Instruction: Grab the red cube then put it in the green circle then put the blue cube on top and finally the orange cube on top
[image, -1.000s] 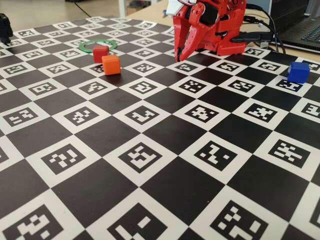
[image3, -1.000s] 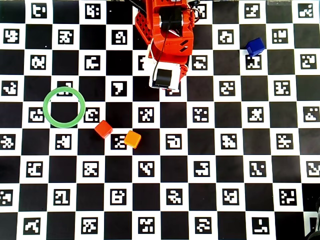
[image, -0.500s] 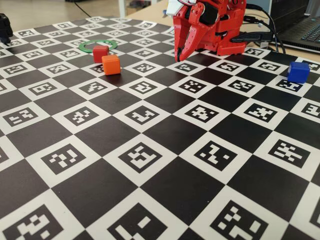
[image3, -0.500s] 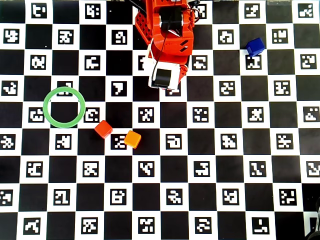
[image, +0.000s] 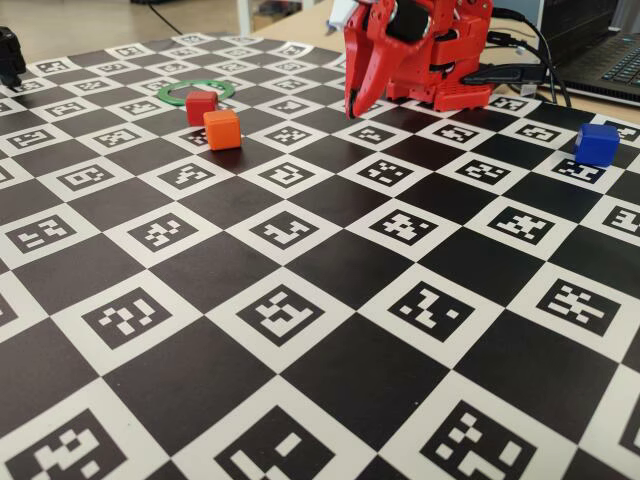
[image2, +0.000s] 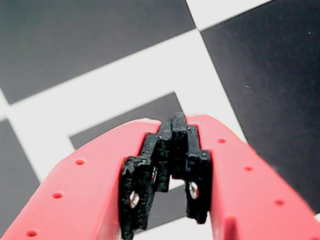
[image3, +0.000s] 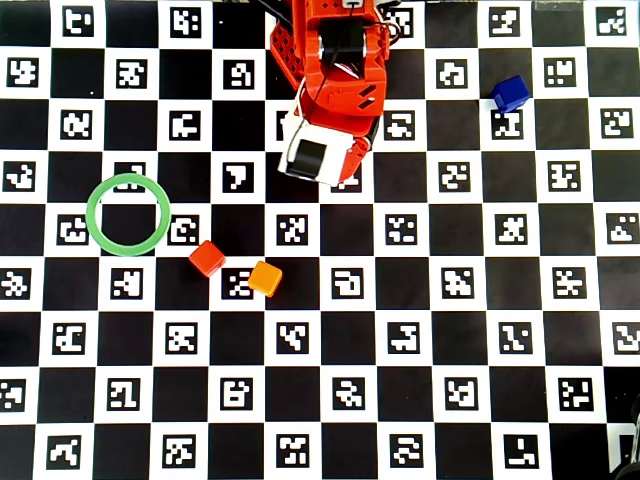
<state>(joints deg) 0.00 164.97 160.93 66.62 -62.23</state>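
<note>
The red arm folds low near its base, gripper pointing down with fingers together, empty. The red cube sits on the tabletop just outside the green circle, well apart from the gripper.

In the overhead view, a black-and-white checkered mat with black code marks fills the frame. Left sits the green circle; beside it the red cube and orange cube. Upper right, the blue cube. Top centre, a red arm with a white wrist part.
</note>
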